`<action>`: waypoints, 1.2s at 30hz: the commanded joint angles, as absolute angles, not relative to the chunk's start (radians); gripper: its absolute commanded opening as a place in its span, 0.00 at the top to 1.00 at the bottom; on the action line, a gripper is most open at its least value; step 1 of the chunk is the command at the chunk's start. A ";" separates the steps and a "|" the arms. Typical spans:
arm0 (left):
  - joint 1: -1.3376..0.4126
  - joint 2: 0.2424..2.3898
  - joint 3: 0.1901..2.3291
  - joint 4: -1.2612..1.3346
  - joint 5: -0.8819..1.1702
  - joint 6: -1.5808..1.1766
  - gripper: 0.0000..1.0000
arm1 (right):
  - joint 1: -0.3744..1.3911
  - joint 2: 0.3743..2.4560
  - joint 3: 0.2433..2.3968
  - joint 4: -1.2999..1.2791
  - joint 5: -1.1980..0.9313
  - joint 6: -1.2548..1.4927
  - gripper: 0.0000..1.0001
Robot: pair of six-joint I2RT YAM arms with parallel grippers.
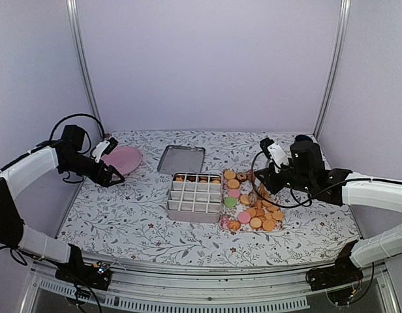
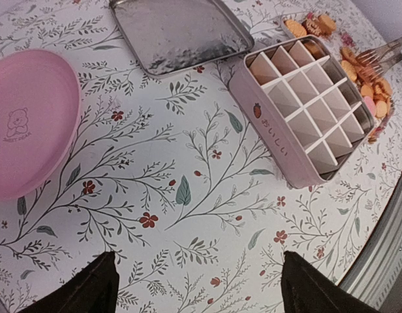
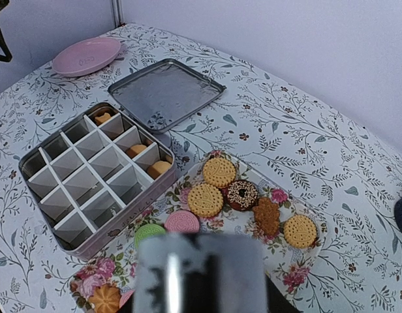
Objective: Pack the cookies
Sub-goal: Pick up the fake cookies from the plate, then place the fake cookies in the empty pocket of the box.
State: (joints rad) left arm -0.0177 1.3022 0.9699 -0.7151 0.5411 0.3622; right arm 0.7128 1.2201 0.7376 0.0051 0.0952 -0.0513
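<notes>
- Left gripper (image 1: 113,173): fingers (image 2: 90,290) are spread and grasp nothing. It hangs over bare table (image 2: 188,195) near the pink plate (image 2: 25,117) at the left edge.
- Right gripper (image 1: 261,181): a blurred metal tool (image 3: 198,274) partly hides its fingers, which are closing on it.
- The cookies (image 3: 205,199) lie on the floral tray (image 3: 292,277), right of centre and just beside the tin (image 2: 273,140). A few sit in the tin's back row.
- Risk: the prongs may snag the thin dividers and shove the loose tin, or spill a cookie over the tray rim.
- Open room: along the near edge and left of the tin. The lid (image 3: 165,94) limits room behind.
</notes>
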 commanded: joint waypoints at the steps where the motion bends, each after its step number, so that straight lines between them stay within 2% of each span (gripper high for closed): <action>1: -0.028 1.299 0.980 -0.699 0.543 0.359 0.13 | 0.710 1.188 0.734 0.009 0.084 -0.050 0.62; 5: -0.028 1.300 0.980 -0.699 0.544 0.361 0.14 | 0.713 1.189 0.713 0.011 0.067 -0.029 0.66; 11: -0.028 1.301 0.979 -0.699 0.543 0.362 0.13 | 0.718 1.184 0.707 0.019 0.090 -0.015 0.79; 15: -0.028 1.299 0.979 -0.699 0.542 0.361 0.14 | 0.718 1.175 0.760 0.010 0.097 -0.022 0.92; 17: -0.028 1.298 0.980 -0.699 0.542 0.361 0.13 | 0.719 1.170 0.806 0.006 0.088 -0.028 0.96; 21: -0.028 1.298 0.985 -0.699 0.539 0.355 0.13 | 0.728 1.188 0.931 0.006 0.054 -0.038 1.00; 29: -0.028 1.293 0.980 -0.701 0.532 0.359 0.13 | 0.755 1.297 1.060 0.065 0.004 -0.034 1.00; 36: -0.029 1.302 0.976 -0.698 0.535 0.355 0.13 | 0.846 1.539 1.251 0.152 -0.101 0.040 1.00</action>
State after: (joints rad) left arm -0.0196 1.3022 0.9699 -0.7151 0.5335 0.3622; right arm 0.7853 1.4246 1.1297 0.0551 -0.0196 -0.0124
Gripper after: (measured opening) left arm 0.867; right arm 0.256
